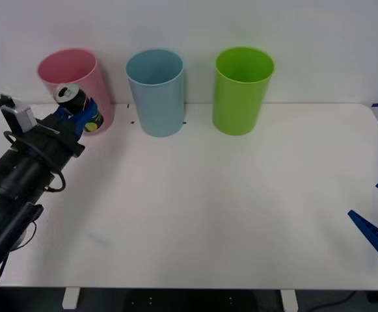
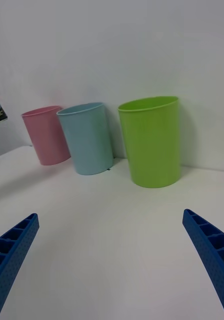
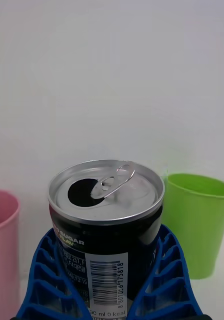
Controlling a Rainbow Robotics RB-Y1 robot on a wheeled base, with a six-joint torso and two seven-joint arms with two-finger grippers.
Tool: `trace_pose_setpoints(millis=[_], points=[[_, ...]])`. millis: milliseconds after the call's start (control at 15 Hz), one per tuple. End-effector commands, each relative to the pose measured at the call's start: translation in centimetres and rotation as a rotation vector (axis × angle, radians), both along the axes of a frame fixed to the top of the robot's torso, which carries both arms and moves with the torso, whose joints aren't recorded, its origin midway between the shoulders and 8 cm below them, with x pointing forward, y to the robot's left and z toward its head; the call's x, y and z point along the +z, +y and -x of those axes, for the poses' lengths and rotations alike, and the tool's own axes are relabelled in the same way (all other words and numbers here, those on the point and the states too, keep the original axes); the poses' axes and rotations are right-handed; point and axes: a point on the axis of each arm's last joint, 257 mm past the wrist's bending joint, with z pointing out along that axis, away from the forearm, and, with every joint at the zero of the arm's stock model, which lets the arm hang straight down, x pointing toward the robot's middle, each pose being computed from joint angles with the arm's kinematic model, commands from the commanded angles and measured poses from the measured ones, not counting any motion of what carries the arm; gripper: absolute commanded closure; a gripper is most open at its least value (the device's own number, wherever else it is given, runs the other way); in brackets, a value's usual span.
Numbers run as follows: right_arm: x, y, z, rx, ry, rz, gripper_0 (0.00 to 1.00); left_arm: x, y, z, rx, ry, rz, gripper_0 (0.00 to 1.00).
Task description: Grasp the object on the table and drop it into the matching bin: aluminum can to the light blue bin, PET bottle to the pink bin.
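My left gripper (image 1: pixel 78 117) is shut on the aluminum can (image 1: pixel 78 104), a small dark can with a silver top and a yellow-green patch. It holds the can upright above the table (image 1: pixel 195 208), in front of the pink bin (image 1: pixel 68 68) at the back left. Up close, the can (image 3: pixel 106 225) shows an opened pull-tab top and a barcode, with blue ribbed fingers (image 3: pixel 46 280) around its sides. The light blue bin (image 1: pixel 155 88) stands to the right of the pink one. My right gripper (image 1: pixel 377 227) stands open and empty at the table's right front edge.
A bright green bin (image 1: pixel 243 88) stands to the right of the light blue bin, all three in a row against the white wall. In the right wrist view the pink bin (image 2: pixel 45 135), light blue bin (image 2: pixel 87 137) and green bin (image 2: pixel 151 140) stand ahead.
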Motion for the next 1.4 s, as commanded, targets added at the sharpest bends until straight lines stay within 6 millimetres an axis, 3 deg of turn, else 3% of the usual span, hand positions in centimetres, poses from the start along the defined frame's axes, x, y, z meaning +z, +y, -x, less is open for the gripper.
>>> trace_pose_setpoints(millis=[67, 400, 667, 1000, 1400], points=[[0.0, 0.0, 0.0, 0.000, 0.000, 0.000, 0.00, 2.4, -0.2, -1.5, 0.000, -0.001, 0.043, 1.00], [0.0, 0.0, 0.0, 0.000, 0.000, 0.000, 0.00, 5.4, -2.5, -4.4, -0.008, 0.006, 0.087, 1.00], [0.0, 0.0, 0.0, 0.000, 0.000, 0.000, 0.00, 6.1, -4.2, -8.2, -0.005, 0.023, 0.096, 1.00], [0.0, 0.0, 0.0, 0.000, 0.000, 0.000, 0.00, 7.7, -4.9, -13.0, 0.029, 0.043, 0.101, 1.00], [0.0, 0.0, 0.0, 0.000, 0.000, 0.000, 0.00, 8.1, -8.8, -17.5, 0.036, 0.090, 0.050, 1.00]])
